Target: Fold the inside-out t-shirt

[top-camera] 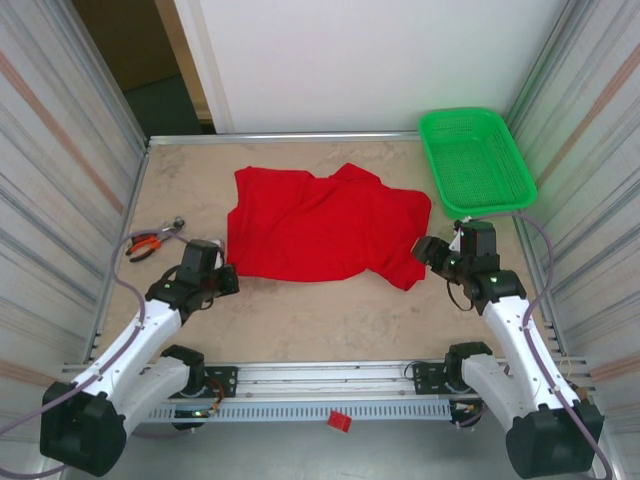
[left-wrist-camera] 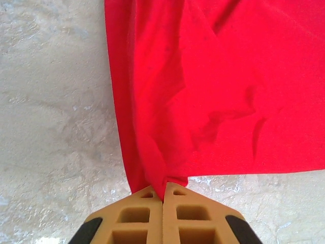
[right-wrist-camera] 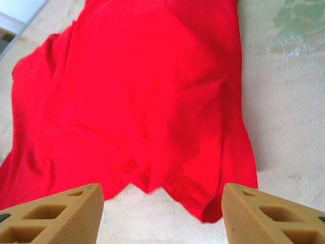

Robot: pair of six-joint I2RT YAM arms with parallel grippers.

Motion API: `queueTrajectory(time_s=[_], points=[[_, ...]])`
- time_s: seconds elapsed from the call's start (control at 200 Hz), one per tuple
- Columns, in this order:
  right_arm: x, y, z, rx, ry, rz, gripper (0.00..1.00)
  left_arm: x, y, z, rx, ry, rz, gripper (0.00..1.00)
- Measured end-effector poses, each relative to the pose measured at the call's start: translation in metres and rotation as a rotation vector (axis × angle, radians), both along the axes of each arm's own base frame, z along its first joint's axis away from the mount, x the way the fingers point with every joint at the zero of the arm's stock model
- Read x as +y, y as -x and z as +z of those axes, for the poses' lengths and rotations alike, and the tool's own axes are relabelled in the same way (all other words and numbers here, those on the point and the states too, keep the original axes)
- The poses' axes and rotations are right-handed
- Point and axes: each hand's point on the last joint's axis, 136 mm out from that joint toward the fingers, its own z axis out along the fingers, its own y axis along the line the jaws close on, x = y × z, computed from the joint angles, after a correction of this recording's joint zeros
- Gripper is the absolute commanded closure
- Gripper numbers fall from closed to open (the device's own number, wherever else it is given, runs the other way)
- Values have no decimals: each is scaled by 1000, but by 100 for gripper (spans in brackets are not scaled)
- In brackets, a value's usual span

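Left gripper (left-wrist-camera: pixel 163 190): shut tight on a corner of the red shirt (top-camera: pixel 320 225), cloth pinched right between both fingers. Right gripper (right-wrist-camera: pixel 161 192): wide open, holding nothing. Shirt edge lying just in front of those open fingers, lined up with the gap between them, not yet grabbed. Hard to tell if touching or not.

Rest of the shirt spread out ahead of both grippers on the table (top-camera: pixel 330 320), bumpy and wrinkled, not flat. No white letters or label to be seen, just plain red. Green basket (top-camera: pixel 475 160) farther ahead of the right gripper and a bit to its right. Pliers (top-camera: pixel 150 243) with orange handles off to the left of the left gripper, away from the cloth.

Step in hand, most likely: getting hold of the two near corners, one done and one to go. No neat fold made so far, so probably near the start of the job.

Next, probably: push the right gripper a little forward to get the edge deep between the fingers, then squeeze shut. Needs a good bite on the cloth, not only the very tip. After that, maybe pull both corners apart and lift gently to smooth the shirt out. Careful with the left side: too hard a tug, and a real risk of losing that corner.
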Motion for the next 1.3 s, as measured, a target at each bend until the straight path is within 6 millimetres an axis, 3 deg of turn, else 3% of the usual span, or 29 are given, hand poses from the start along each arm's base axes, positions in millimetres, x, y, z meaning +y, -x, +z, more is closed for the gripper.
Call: queueTrajectory(time_s=[0.17,0.431,0.651,0.862,0.942,1.072,1.127,1.262,1.298], points=[[8,15,-6,14,-13,39,52,5,2,1,1,-7,31,100],[32,49,-78,205,15,137,45,5,2,1,6,-12,34,100],[36,36,-100,247,27,125,54,5,1,1,8,-12,33,100],[40,25,-114,275,38,127,55,5,1,1,8,-11,34,100],[39,20,-117,280,50,121,61,5,1,1,7,-11,34,100],[40,8,-113,262,63,120,63,5,1,1,7,-8,39,100],[42,3,-108,243,64,125,67,5,1,1,8,-7,40,100],[42,-7,-99,206,77,131,100,5,1,1,8,-4,43,100],[42,-7,-100,205,78,131,100,5,1,1,9,-3,46,100]])
